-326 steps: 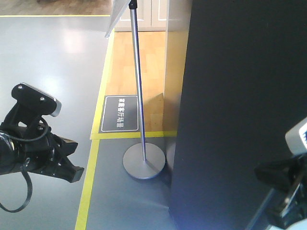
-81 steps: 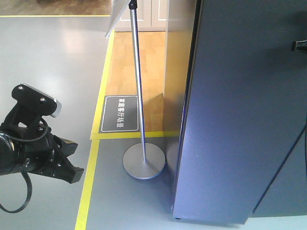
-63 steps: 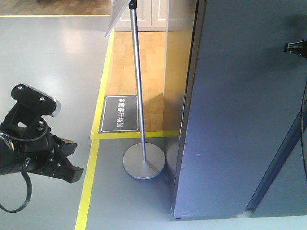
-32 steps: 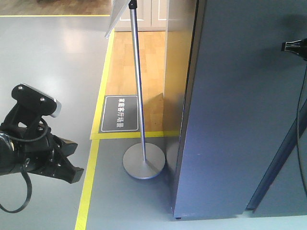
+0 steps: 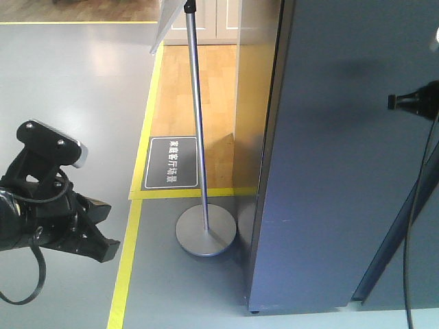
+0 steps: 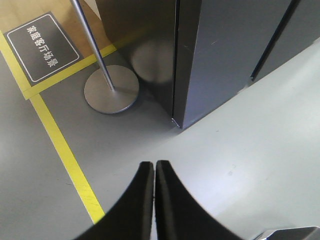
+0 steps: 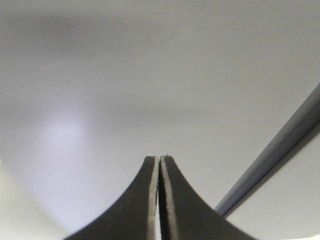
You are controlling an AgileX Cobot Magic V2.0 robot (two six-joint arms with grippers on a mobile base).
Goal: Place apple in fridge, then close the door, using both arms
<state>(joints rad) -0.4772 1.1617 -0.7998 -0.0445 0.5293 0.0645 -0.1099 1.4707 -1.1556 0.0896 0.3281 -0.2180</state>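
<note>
Right gripper (image 5: 392, 101), fingers pressed together, sits against the door (image 5: 329, 171) at frame right, presumably pushing; left gripper (image 6: 154, 172), fingers together, idles lower left.

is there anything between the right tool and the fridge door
Nothing visible. In the right wrist view the shut right tool points straight at the door's plain grey face with only open space between. The front view shows it at the right edge, close to the door; whether it touches is unclear.
</note>
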